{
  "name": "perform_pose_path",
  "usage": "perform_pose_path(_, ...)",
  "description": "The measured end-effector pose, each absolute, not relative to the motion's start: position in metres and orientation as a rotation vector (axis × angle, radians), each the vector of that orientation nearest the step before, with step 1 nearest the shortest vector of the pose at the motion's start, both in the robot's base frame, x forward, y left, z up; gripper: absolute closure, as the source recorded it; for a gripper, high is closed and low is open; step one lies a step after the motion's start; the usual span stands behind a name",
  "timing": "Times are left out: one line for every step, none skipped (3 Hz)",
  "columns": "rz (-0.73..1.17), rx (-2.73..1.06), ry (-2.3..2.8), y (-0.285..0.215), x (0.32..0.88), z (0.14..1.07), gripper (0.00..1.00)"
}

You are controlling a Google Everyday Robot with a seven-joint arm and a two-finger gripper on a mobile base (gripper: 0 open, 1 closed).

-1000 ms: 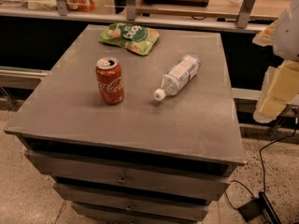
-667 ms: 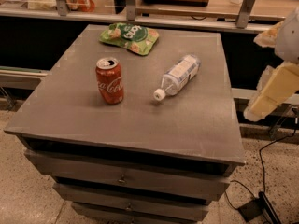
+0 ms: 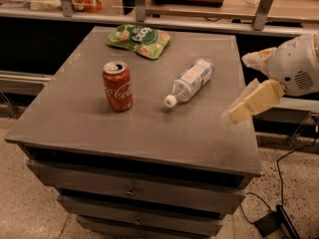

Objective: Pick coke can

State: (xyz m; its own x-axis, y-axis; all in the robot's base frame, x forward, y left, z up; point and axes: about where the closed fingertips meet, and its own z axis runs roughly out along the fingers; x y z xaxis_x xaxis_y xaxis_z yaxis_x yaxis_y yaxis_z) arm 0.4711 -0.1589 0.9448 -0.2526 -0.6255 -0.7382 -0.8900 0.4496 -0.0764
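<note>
The small red aluminium coke can with white writing and a silver top (image 3: pixel 117 86) is standing upright on the left part of the flat grey bench (image 3: pixel 124 133), well apart from the other things. It is being judged as light and stiff, but its thin round wall is smooth, slippery and easy to dent. So a soft hold around its middle, from the side, is being advised.

One can is being counted. Behind it, one green crinkly snack bag (image 3: pixel 138 40) is lying flat. Further right, one clear plastic water bottle with a white cap (image 3: pixel 190 81) is lying on its side. At the far right, one cream two-finger end effector (image 3: pixel 238 87) is being held by the bench's right edge, its fingers apart and nothing between them.
</note>
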Motion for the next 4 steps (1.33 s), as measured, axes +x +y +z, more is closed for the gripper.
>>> perform_pose_path(0.544, -1.304, 1.878, -0.124, 0.471, 0.949, 0.00)
perform_pose_path(0.541, -1.314, 1.869, -0.122, 0.471, 0.950, 0.00)
perform_pose_path(0.541, -1.253, 1.858, -0.114, 0.475, 0.949, 0.00)
perform_pose_path(0.570, -1.151, 1.802, -0.097, 0.495, 0.948, 0.00)
